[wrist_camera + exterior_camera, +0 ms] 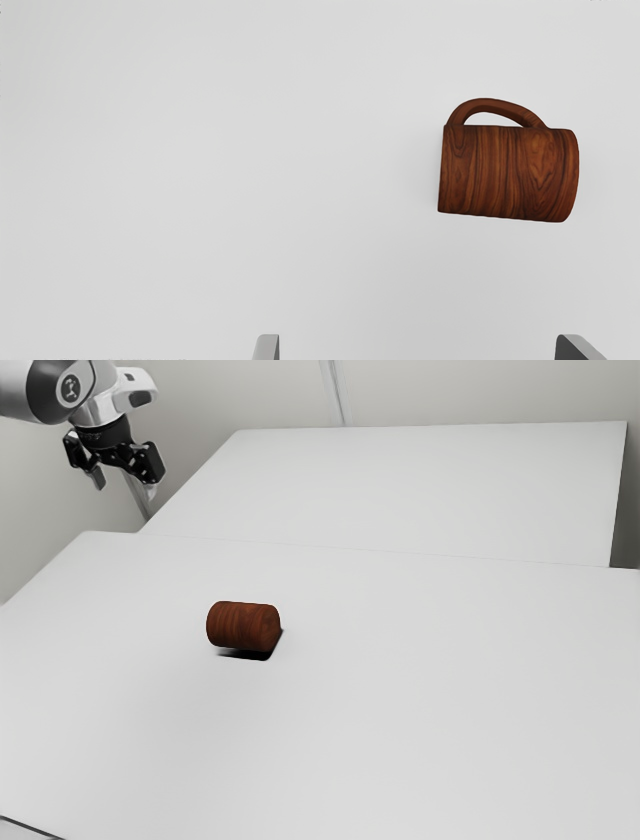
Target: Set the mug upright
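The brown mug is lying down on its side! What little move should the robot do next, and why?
I'd probably move the end effector over toward the mug and a bit lower, fingers apart. It hangs high above the table, off to one side of the mug, and its open fingers hold nothing yet.

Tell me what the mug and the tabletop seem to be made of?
The mug looks like smooth, reddish-brown wood: dark, wavy grain runs around its body. The table has a plain, pale, matte-looking top; with no grain or seams to go by, it could be painted board, laminate or plastic.
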Controlling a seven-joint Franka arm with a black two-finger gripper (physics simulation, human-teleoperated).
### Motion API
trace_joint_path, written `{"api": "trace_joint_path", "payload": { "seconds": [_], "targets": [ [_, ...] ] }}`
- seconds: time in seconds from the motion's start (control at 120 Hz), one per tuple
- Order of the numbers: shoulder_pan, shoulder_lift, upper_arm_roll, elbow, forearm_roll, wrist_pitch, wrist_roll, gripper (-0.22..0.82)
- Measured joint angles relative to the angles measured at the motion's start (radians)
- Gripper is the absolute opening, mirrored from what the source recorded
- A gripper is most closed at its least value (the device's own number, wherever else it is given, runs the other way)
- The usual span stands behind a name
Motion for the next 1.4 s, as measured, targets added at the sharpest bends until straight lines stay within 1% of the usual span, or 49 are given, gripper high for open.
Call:
{"api": "trace_joint_path", "payload": {
  "seconds": [0.258,0.317,0.383,0.5,0.608,0.667,0.808,1.0,1.133,1.4],
  "targets": [
    [0.006,-0.003,0.005,-0.006,-0.010,0.004,-0.027,0.60],
    [0.024,-0.002,0.010,-0.016,-0.047,0.004,-0.031,0.60],
    [0.083,0.008,0.012,-0.030,-0.142,0.003,-0.034,0.60],
    [0.228,0.049,0.012,-0.105,-0.363,0.003,-0.040,0.60],
    [0.356,0.108,0.013,-0.146,-0.516,0.000,-0.042,0.60],
    [0.398,0.149,0.013,-0.151,-0.594,-0.006,-0.035,0.61],
    [0.372,0.258,0.012,-0.151,-0.757,-0.019,-0.003,0.60],
    [0.388,0.374,0.015,-0.149,-0.898,-0.022,0.062,0.60],
    [0.399,0.440,0.016,-0.139,-0.962,-0.018,0.110,0.60],
    [0.397,0.552,0.014,-0.043,-1.041,0.016,0.196,0.60]
  ]
}}
